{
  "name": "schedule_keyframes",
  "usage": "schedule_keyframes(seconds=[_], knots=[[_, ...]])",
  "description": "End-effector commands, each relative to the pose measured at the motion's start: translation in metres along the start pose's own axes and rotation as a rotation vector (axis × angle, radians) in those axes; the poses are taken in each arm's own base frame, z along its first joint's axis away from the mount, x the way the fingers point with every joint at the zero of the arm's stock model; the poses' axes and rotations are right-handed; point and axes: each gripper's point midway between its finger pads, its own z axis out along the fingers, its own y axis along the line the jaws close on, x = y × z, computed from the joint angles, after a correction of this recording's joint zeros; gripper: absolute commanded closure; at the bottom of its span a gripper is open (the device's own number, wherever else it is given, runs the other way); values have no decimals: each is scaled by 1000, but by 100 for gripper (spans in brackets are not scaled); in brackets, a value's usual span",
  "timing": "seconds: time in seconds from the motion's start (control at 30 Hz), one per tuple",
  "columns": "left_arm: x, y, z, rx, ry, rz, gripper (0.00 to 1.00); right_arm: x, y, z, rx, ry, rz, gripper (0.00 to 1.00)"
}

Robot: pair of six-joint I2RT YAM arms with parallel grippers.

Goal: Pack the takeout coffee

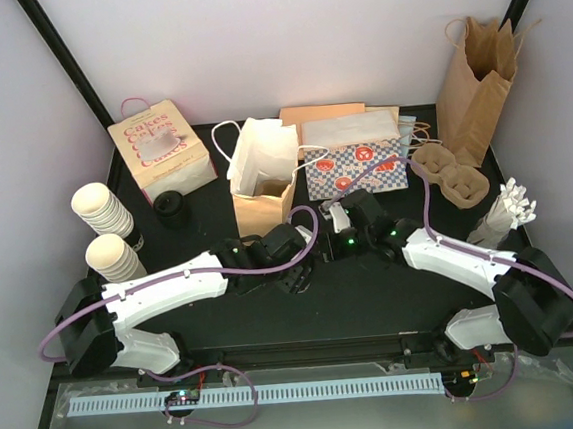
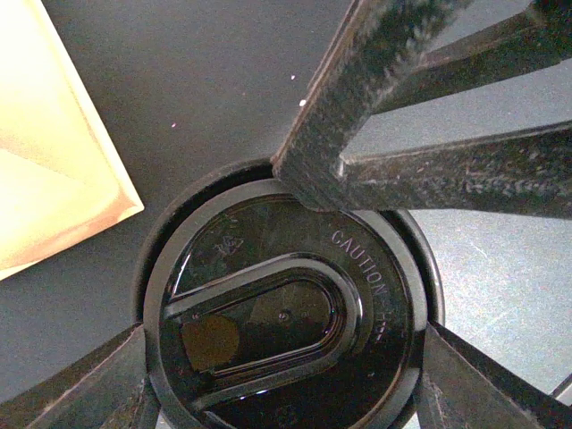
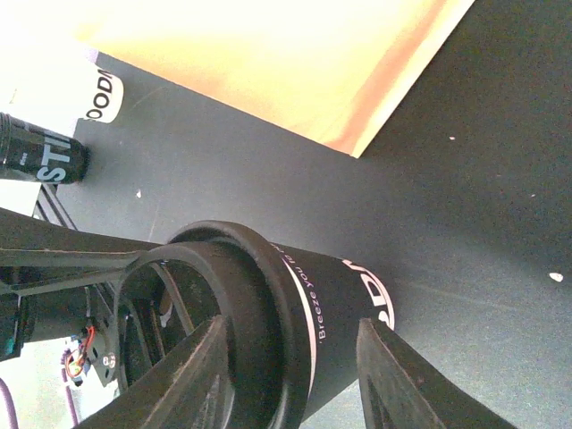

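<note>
Grip on the lid comes first. The left gripper points straight down over the takeout coffee and clasps it by the rim of its black lid, with a finger against the rim at 8 o'clock and another at 4 o'clock in the left wrist view.

The cup stands upright near the centre of the table, its long axis vertical. Below the lid its wall shows dark with white lettering.

The right gripper lies level, reaching from 3 o'clock, and its fingers straddle the cup one above the other, the upper over the lid's rim and the lower by the lower wall. Whether they clamp it or merely bracket it, I cannot tell.

Near the cup, at 11 o'clock from it, the open brown paper bag stands mouth up.

By my judgement the coffee must rise straight, travel toward 11 o'clock and go down upright. Both arms are at the cup, and the left is on the bag's side.
</note>
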Motion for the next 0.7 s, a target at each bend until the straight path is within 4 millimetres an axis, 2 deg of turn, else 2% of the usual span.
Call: schedule_keyframes(seconds=[0.0,0.17,0.43,0.53,0.67], knots=[[59,-9,17,44,233,38,27,-13,10,-8,-24,-63,-21,57],[56,-10,16,43,228,36,27,-14,21,-13,-69,-64,-41,57],[53,-13,16,60,219,42,27,-22,21,-28,-40,-123,-41,59],[53,-14,16,63,221,46,27,-24,16,-34,-16,-144,-36,58],[51,-14,15,64,215,52,27,-21,-1,-36,18,-143,-12,59]])
